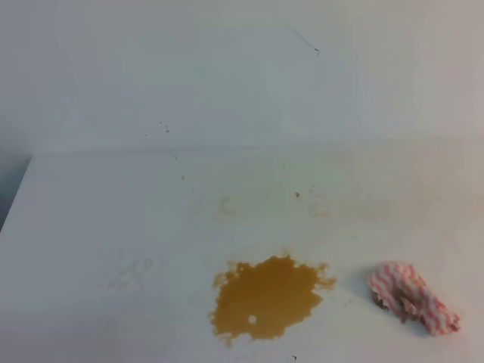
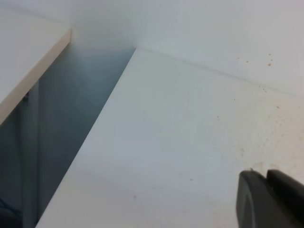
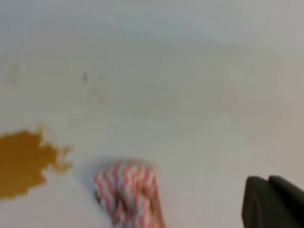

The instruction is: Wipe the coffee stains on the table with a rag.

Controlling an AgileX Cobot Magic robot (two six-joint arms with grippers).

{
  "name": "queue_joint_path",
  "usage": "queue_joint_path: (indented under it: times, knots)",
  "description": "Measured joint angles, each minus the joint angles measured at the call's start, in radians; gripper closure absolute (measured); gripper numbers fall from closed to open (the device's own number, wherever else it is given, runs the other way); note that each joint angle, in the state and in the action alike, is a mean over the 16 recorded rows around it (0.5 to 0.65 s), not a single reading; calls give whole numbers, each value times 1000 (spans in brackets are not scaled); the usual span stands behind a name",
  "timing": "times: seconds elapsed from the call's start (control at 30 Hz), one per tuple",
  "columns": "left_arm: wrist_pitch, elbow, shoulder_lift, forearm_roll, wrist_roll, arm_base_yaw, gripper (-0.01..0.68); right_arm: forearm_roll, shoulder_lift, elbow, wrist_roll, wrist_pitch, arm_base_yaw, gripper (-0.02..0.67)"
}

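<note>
The coffee stains (image 1: 265, 297) form an orange-brown blotch on the white table (image 1: 113, 212) near its front edge. To the right of the blotch, a short gap away, lies the bunched pink-and-white striped rag (image 1: 412, 297). Neither gripper shows in the exterior high view. In the right wrist view the rag (image 3: 128, 194) lies at the bottom centre, the blotch (image 3: 21, 164) at the left edge, and my right gripper (image 3: 268, 179) sits at the lower right, fingers together and holding nothing. My left gripper (image 2: 266, 173) hovers over bare table (image 2: 180, 142), fingers together and holding nothing.
A plain white wall (image 1: 242, 68) rises behind the table. The table's left edge (image 1: 15, 197) drops into a dark gap (image 2: 71, 118), beyond which stands another white surface (image 2: 28, 52). Faint brown specks (image 1: 297, 194) dot the tabletop.
</note>
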Motion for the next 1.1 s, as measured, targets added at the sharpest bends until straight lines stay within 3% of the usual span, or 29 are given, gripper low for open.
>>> queue_joint_path:
  times: [0.23, 0.47, 0.6, 0.87, 1.1]
  knots:
    - [4, -8, 6, 0, 0, 0, 675, 22, 220, -25, -132, 169, 2, 490]
    - [4, -8, 4, 0, 0, 0, 675, 32, 424, -95, -155, 252, 45, 321]
    - [4, -8, 6, 0, 0, 0, 675, 27, 529, -147, -153, 262, 94, 260]
    - [4, -8, 8, 0, 0, 0, 674, -1, 728, -242, -131, 241, 193, 244]
    - [4, -8, 10, 0, 0, 0, 673, 5, 867, -289, -117, 234, 225, 326]
